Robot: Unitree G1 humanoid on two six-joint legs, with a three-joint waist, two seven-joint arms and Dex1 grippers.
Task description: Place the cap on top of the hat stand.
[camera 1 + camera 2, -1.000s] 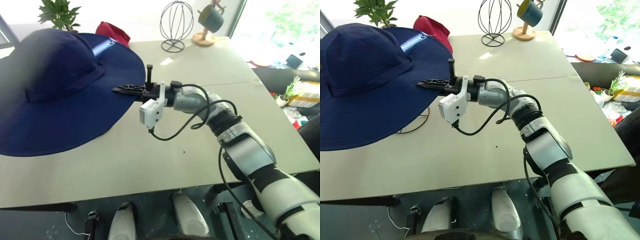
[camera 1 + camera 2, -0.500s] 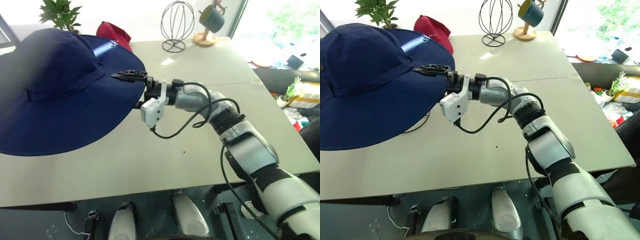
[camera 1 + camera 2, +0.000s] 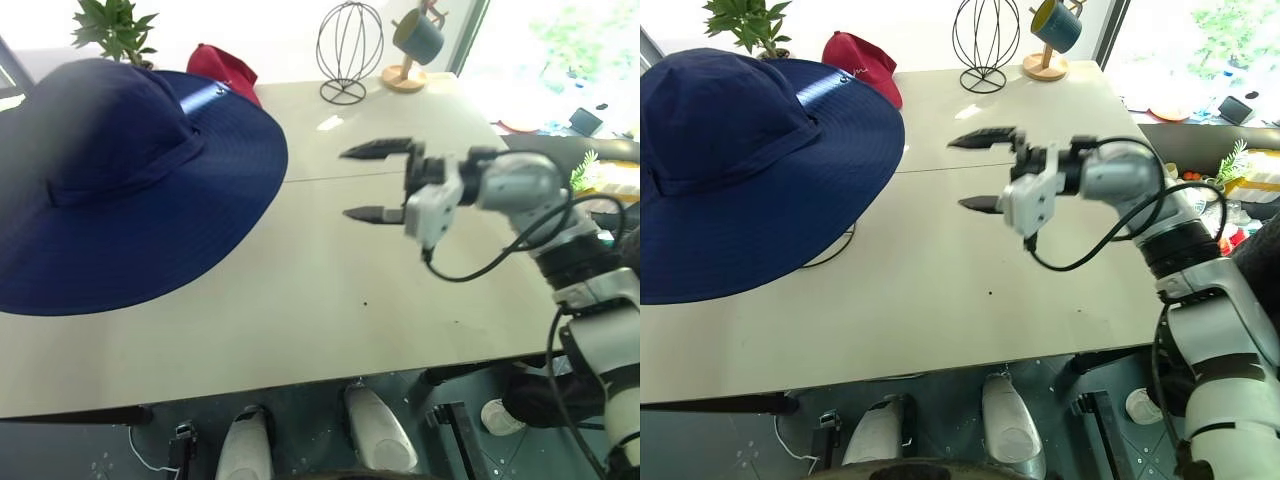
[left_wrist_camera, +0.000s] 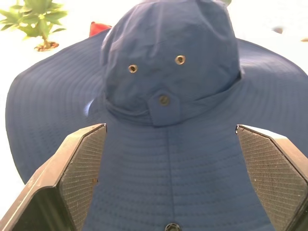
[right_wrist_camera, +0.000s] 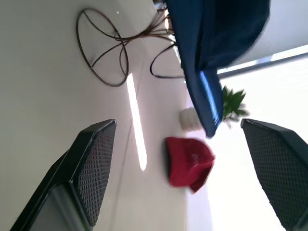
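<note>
Cap [image 3: 750,165] is sitting draped over the hat stand [image 3: 835,250] at the table's left, while the right gripper [image 3: 985,170], jaws spread wide and empty, is hovering well apart to its right.

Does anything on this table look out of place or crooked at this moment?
Nothing is spilled or damaged. The navy-blue floppy fabric sun hat sits tilted on the dark wire hat stand, its wide brim drooping toward the beige table. The small red baseball cap lies behind it.

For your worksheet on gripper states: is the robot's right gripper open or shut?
Open. The right gripper has its two fingers spread wide, nothing between them, clear of the cap.
</note>
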